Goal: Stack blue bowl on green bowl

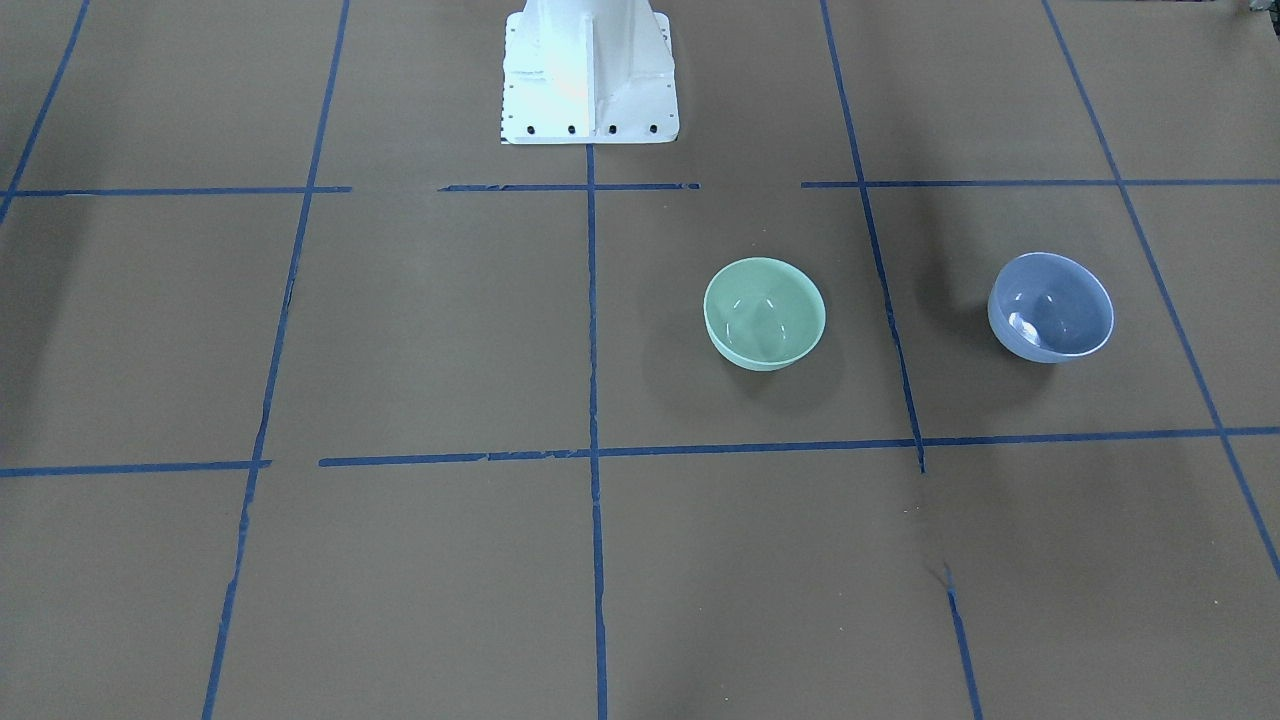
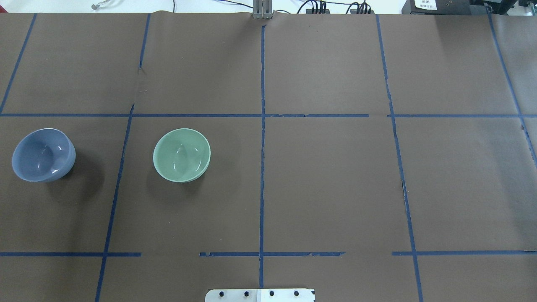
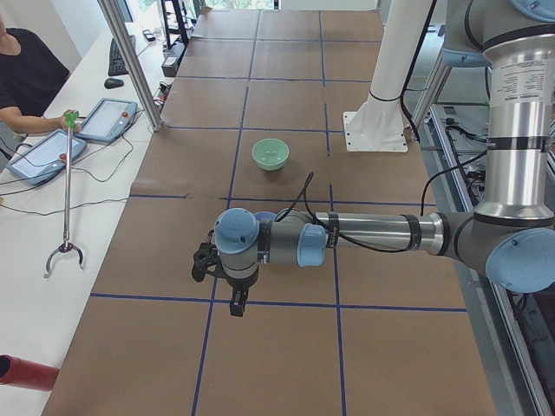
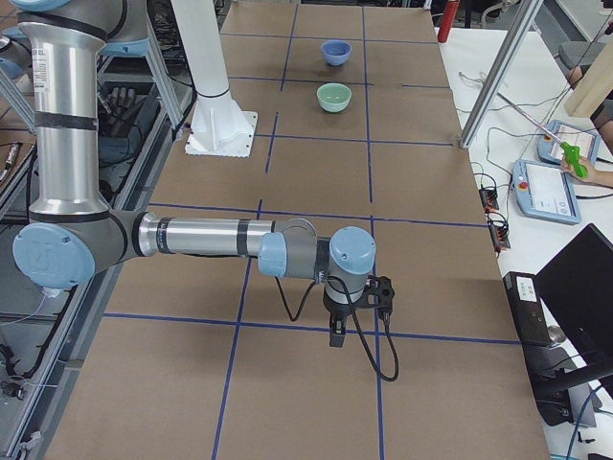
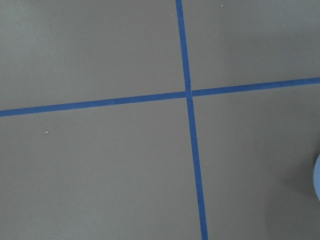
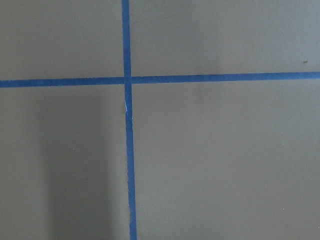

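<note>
The blue bowl (image 2: 43,154) stands upright on the brown table at the far left of the overhead view. It also shows in the front view (image 1: 1050,306). The green bowl (image 2: 181,154) stands upright to its right, apart from it, and shows in the front view (image 1: 764,313) too. Both are empty. My left gripper (image 3: 234,299) shows only in the left side view, high above the table; the blue bowl (image 3: 264,216) peeks out behind its wrist. My right gripper (image 4: 337,335) shows only in the right side view, far from both bowls. I cannot tell whether either gripper is open or shut.
The robot's white base (image 1: 590,75) stands at the table's robot side. Blue tape lines (image 2: 262,147) divide the brown table cover into squares. An operator with a grabber stick (image 3: 68,191) and tablets (image 3: 108,119) is at a side bench.
</note>
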